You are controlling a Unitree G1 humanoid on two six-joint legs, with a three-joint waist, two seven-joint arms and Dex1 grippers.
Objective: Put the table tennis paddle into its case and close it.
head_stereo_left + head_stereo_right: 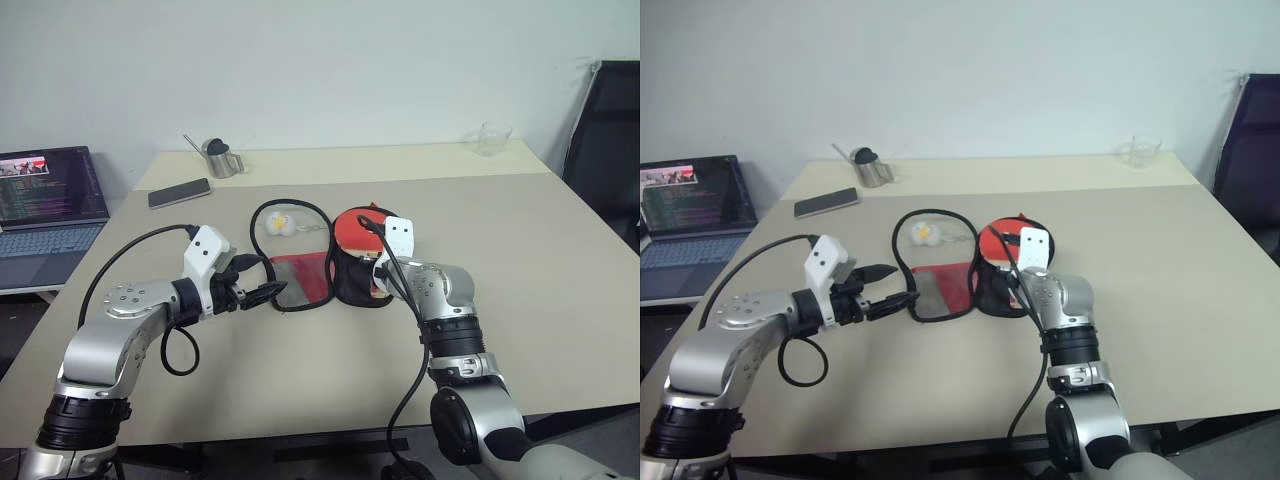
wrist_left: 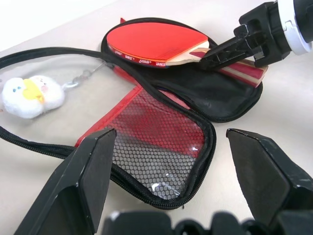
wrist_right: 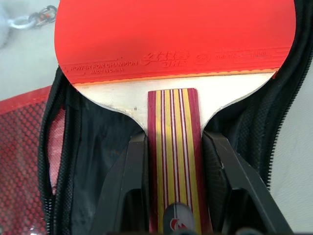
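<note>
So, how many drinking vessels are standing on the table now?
2. A metal cup stands at the far left edge, beside the phone. A clear glass stands at the far right corner. None seems hidden.

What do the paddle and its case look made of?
Paddle: smooth matte red rubber face, printed lettering along its edge, on pale wood; the striped handle looks like glued wood layers. Case: soft fabric, probably nylon, with black lining, red trim, a mesh pocket over a shiny clear panel, and a black zip rim.

Even, bright indoor light leaves soft shadows on the table, while the left gripper's fingers look blurred up close.
</note>
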